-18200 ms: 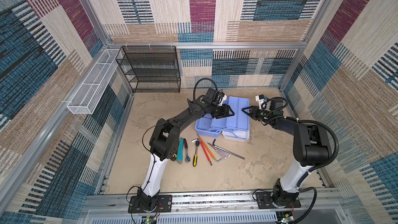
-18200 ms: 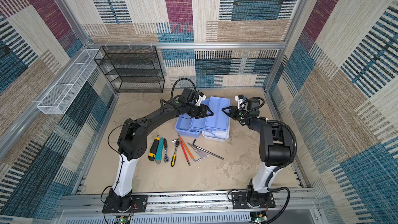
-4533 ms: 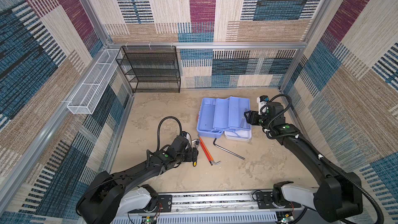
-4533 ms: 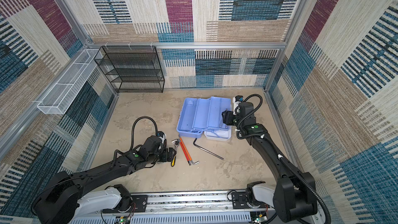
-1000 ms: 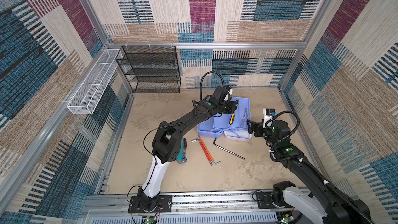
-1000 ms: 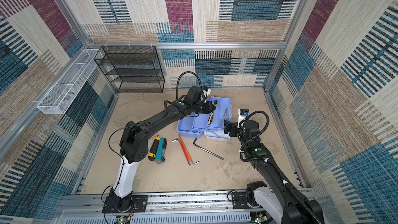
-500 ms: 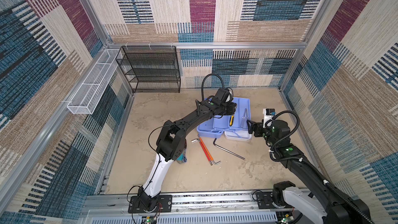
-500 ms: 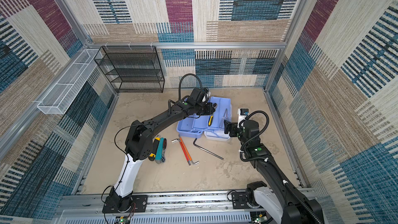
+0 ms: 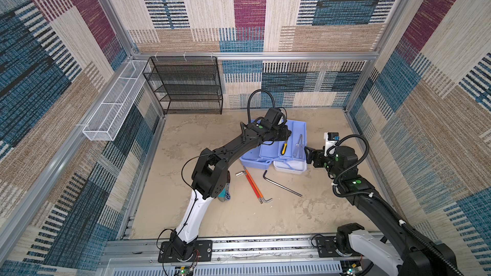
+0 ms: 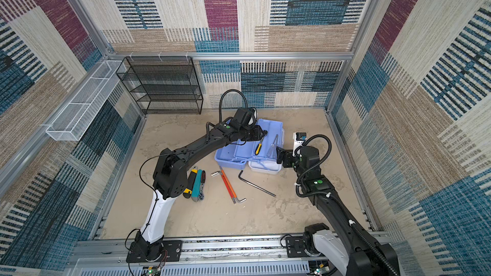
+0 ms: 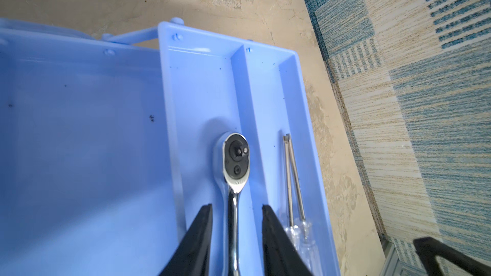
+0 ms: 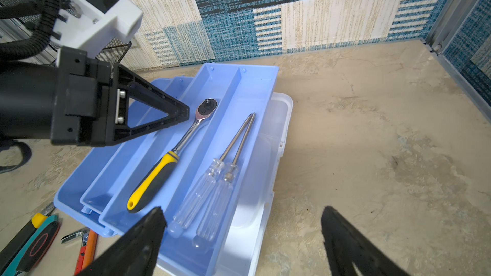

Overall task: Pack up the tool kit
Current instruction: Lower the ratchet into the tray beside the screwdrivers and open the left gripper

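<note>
Tabletop [image 9: 202,139]: we see a sandy surface filling the lower middle of both top views.
Rack [image 9: 186,86]: black mesh, standing against the back wall, left of centre.
Basket [image 9: 114,107]: white mesh, hung on the left wall, just beside the rack.
Tool kit [image 9: 267,152]: we find it on the tabletop just right of centre. It is open with its blue trays fanned out, and the white lid shows beneath the right-hand tray.
Left pincer [image 11: 237,207]: part open above the tray, its jaws either side of the ratchet's shaft with a gap on each side. We see it holding nothing.
Right pincer [image 12: 242,210]: spread wide and empty, at the kit's right edge in both top views.
Ratchet [image 12: 169,156]: yellow-and-black handle, lying in the tray's wider compartment.
Screwdrivers [image 12: 207,181]: two with clear handles, side by side in the narrow compartment next to the ratchet.
Black hex key [image 9: 281,187]: on the tabletop below the kit.
Orange keys [image 9: 252,184]: a pair, left of the black one.
Teal tool [image 10: 198,184]: we see it by the left arm's elbow.
</note>
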